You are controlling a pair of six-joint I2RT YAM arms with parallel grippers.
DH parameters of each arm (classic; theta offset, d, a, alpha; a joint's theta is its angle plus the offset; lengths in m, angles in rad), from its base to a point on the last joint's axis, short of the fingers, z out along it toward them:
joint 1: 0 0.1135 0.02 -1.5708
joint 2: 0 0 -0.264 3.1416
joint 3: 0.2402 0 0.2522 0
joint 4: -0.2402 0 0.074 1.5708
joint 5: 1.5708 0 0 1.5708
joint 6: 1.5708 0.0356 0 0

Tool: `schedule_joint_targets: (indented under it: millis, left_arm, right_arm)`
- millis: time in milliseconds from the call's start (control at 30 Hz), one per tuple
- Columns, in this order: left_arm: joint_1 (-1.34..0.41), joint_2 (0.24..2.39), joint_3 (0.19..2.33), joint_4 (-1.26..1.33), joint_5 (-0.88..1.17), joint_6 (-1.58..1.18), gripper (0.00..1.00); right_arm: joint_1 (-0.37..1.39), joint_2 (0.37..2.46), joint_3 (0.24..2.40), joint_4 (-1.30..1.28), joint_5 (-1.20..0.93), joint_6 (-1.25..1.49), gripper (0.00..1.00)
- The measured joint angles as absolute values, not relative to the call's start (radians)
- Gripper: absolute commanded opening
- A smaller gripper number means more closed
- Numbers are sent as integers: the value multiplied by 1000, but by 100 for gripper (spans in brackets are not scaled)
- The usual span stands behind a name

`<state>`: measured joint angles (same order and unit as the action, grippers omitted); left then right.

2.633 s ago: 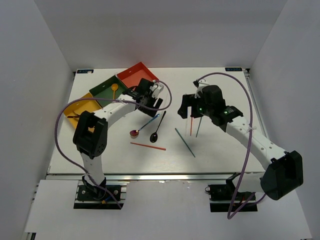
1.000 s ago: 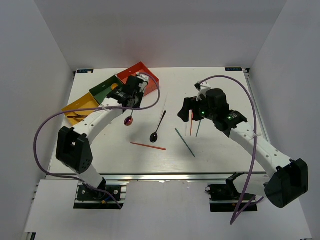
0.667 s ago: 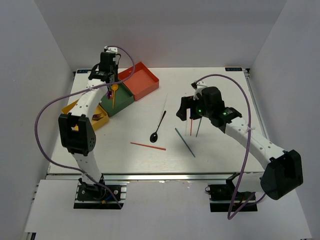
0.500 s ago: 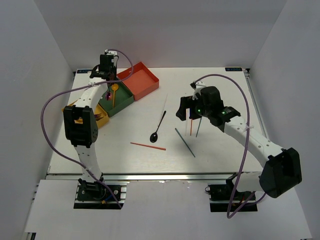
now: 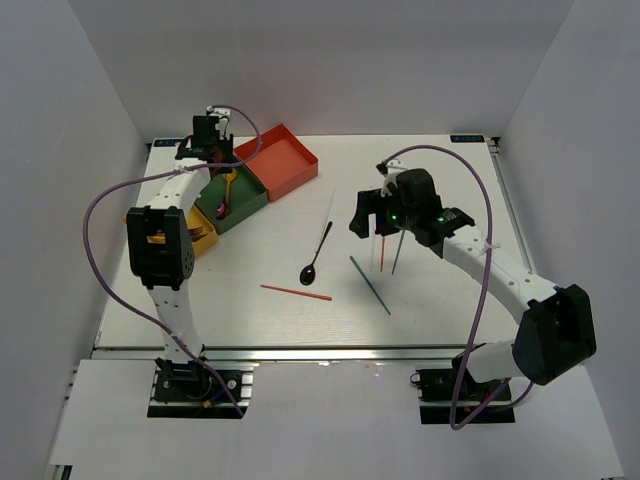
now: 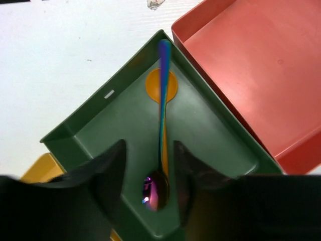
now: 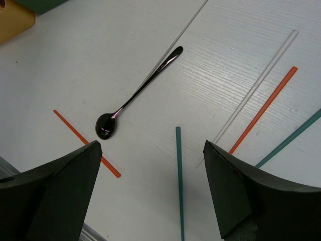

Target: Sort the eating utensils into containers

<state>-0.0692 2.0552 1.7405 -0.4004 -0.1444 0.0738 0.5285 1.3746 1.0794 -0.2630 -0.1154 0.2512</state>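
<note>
Left gripper (image 6: 149, 145) hung over the dark green box (image 6: 100, 135), jaws parted, holding nothing. Iridescent spoon (image 6: 162, 130) lay inside the box, across a gold spoon (image 6: 152, 88). Right gripper (image 7: 150, 148) hovered, jaws wide and empty, above the table (image 7: 75, 60); black spoon (image 7: 135, 95), teal chopstick (image 7: 179, 181) and red chopstick (image 7: 85, 142) lay loose beneath.

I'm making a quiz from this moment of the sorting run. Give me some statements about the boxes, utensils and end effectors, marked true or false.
The iridescent spoon lies inside the green box. True.
The red-orange box holds a fork. False: nothing lies in it.
The left end effector grips the iridescent spoon. False: it is open above the spoon.
The black spoon lies on the table. True.
The right end effector is shut on a teal chopstick. False: it is open, and the chopstick lies on the table.
</note>
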Motion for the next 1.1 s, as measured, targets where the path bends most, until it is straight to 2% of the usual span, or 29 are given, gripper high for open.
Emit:
schedule_joint_targets:
  millis: [33, 67, 133, 167, 267, 300, 333, 467, 600, 733, 967, 1100]
  left_arm:
    - [-69, 2055, 1740, -403, -141, 73, 58]
    - [-70, 2053, 1738, -403, -139, 74, 65]
    - [-70, 2039, 1722, -403, -134, 75, 72]
    - [-70, 2028, 1709, -404, -133, 72, 79]
    - [-71, 1987, 1683, -417, -119, 59, 87]
    - [-76, 1971, 1680, -425, -112, 51, 95]
    - [-78, 1953, 1680, -440, -104, 35, 98]
    - [-163, 1879, 1680, -507, -139, -5, 98]
    - [-391, 1832, 1642, -548, -225, -67, 98]
    - [-588, 1827, 1554, -588, -220, -143, 88]
    - [-732, 1844, 1464, -636, -227, -232, 70]
    - [-772, 1880, 1419, -620, -215, -267, 68]
  right_arm:
    - [528, 1379, 1082, -264, -115, 252, 87]
    - [528, 1382, 1084, -263, -115, 252, 87]
    - [529, 1382, 1084, -263, -114, 252, 87]
    - [529, 1382, 1085, -263, -113, 252, 88]
    - [529, 1382, 1085, -263, -109, 253, 88]
    - [529, 1382, 1085, -263, -107, 253, 88]
    - [528, 1381, 1085, -263, -103, 253, 89]
    - [528, 1371, 1085, -268, -86, 257, 89]
    - [529, 1346, 1085, -298, -38, 265, 89]
    - [527, 1305, 1085, -346, 23, 285, 89]
    - [525, 1234, 1083, -366, 51, 289, 88]
    - [524, 1232, 1081, -370, 50, 288, 88]
